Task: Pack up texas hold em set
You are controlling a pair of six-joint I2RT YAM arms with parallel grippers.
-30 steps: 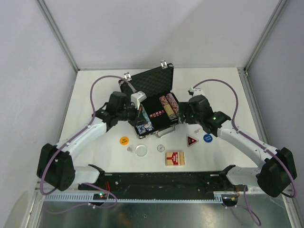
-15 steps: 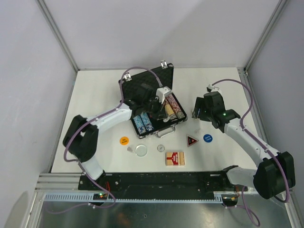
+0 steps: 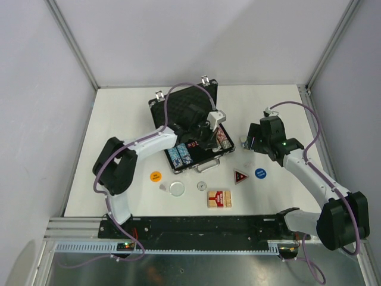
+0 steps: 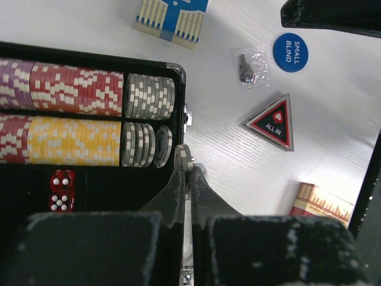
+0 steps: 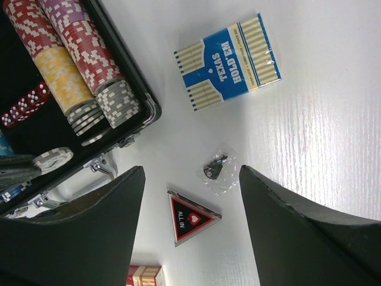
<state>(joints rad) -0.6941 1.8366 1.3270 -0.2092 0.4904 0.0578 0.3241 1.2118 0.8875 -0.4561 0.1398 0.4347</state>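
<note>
The briefcase (image 3: 186,106) sits open in the middle of the table (image 3: 119,119), its foam lid tilted back toward the far wall and its base toward the arms. The left gripper (image 4: 187,170) hangs at the base's latch-side rim, its jaws pressed together on a grey chip (image 4: 182,156) held on edge just beside the metal trim, close to the grey ends of the chip rows (image 4: 77,89). Red dice (image 4: 61,190) lie in the compartment beside the yellow row. The right gripper (image 5: 190,173) hovers off the case's right side, jaws wide apart with nothing between them, above a small bag (image 5: 215,170) and the red triangle (image 5: 190,217). A blue card deck (image 5: 229,61) lies flat near the case's corner, with a strip of bare white surface between them. The blue button (image 4: 290,52), a red card deck (image 3: 219,198) and an orange button (image 3: 155,176) lie in front of the case, well apart from one another. Broad bare surface shows left of the case and toward the far right corner.
</note>
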